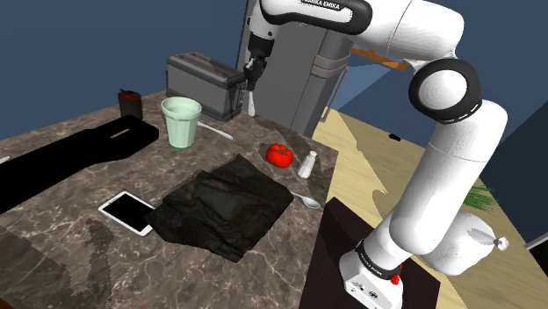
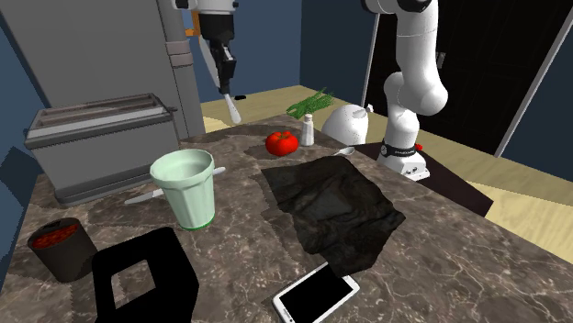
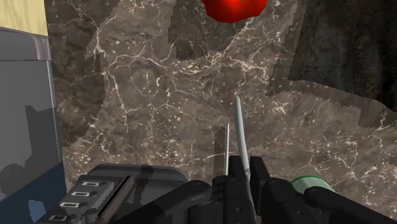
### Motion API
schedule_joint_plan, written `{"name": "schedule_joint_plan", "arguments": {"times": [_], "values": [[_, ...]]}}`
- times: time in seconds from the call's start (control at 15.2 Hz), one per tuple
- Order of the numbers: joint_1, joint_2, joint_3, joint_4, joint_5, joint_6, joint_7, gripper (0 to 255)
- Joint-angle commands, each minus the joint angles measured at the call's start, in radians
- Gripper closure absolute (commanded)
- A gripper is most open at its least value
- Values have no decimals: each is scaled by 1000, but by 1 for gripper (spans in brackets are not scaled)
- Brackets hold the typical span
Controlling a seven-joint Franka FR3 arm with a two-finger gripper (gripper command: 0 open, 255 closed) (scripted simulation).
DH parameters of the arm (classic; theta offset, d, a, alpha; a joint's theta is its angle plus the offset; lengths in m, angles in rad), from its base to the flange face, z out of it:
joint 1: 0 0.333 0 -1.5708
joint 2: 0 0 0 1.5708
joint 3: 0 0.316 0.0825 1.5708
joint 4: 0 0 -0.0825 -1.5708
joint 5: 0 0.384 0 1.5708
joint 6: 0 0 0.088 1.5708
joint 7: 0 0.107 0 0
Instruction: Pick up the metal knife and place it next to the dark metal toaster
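Pincer (image 3: 245, 168) clamps the knife (image 3: 238, 124) near the toaster (image 3: 25, 95); arm (image 1: 386, 26) lettering reads "EMIKA".

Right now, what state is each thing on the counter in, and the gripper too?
gripper: shut on the knife.
knife: held, blade up, beside the toaster.
toaster: upright, slots empty.
cup: upright, looks empty.
phone: lying flat, screen dark.
cloth: spread out, crumpled.
shaker: upright.
tomato: whole, on the counter.
pot: upright, holding something red.

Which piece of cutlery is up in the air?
The knife, clasped by the gripper above the counter; the spoon and the utensil beside the cup lie flat.
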Motion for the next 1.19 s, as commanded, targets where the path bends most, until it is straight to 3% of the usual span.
{"name": "schedule_joint_plan", "arguments": {"times": [0.0, 1.12], "values": [[-2, -6, -1, -36, 1, 31, -1, 255], [-6, 0, -3, -257, -2, 258, 3, 255]]}}
